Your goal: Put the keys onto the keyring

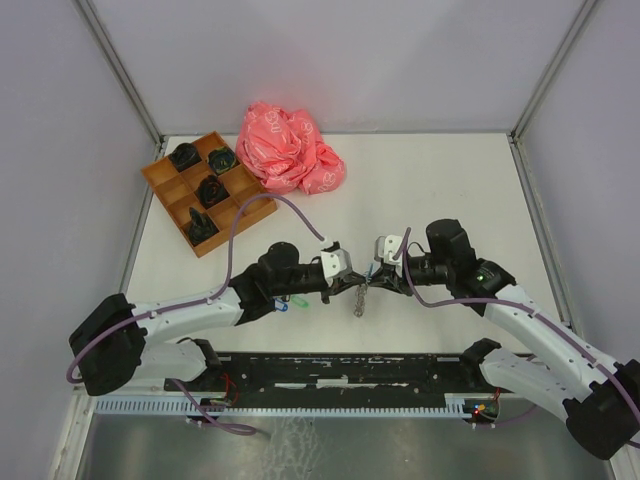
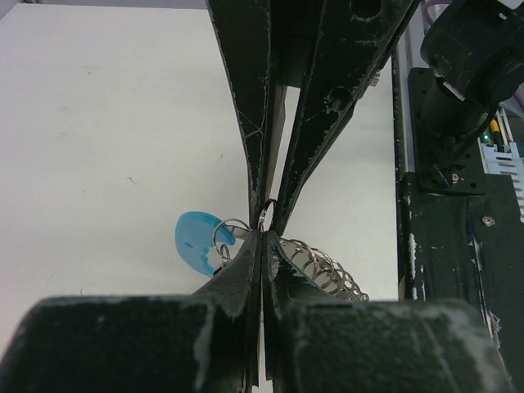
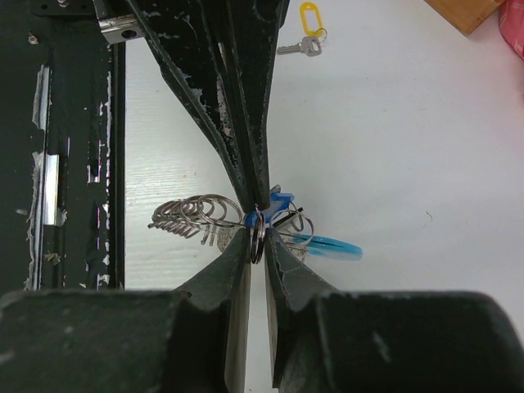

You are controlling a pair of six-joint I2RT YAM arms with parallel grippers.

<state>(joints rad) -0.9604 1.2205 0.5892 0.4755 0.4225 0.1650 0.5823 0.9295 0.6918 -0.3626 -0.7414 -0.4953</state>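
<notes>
The keyring, a chain of silvery linked rings (image 1: 361,296), hangs between my two grippers above the table. It also shows in the left wrist view (image 2: 327,266) and the right wrist view (image 3: 187,215), with a blue piece (image 3: 282,201). My left gripper (image 1: 345,272) (image 2: 264,235) is shut on the keyring's wire. My right gripper (image 1: 383,272) (image 3: 256,239) faces it tip to tip, slightly open around a small dark split ring (image 3: 257,232) beside a key's light blue tag (image 3: 329,244) (image 2: 195,240). A yellow-tagged key (image 3: 306,24) lies on the table.
A green tag (image 1: 297,300) and a blue tag (image 1: 283,306) lie by the left arm. A wooden compartment tray (image 1: 158,176) with black objects stands at the back left, and a crumpled pink bag (image 1: 290,148) beside it. A black rail (image 1: 340,368) runs along the near edge.
</notes>
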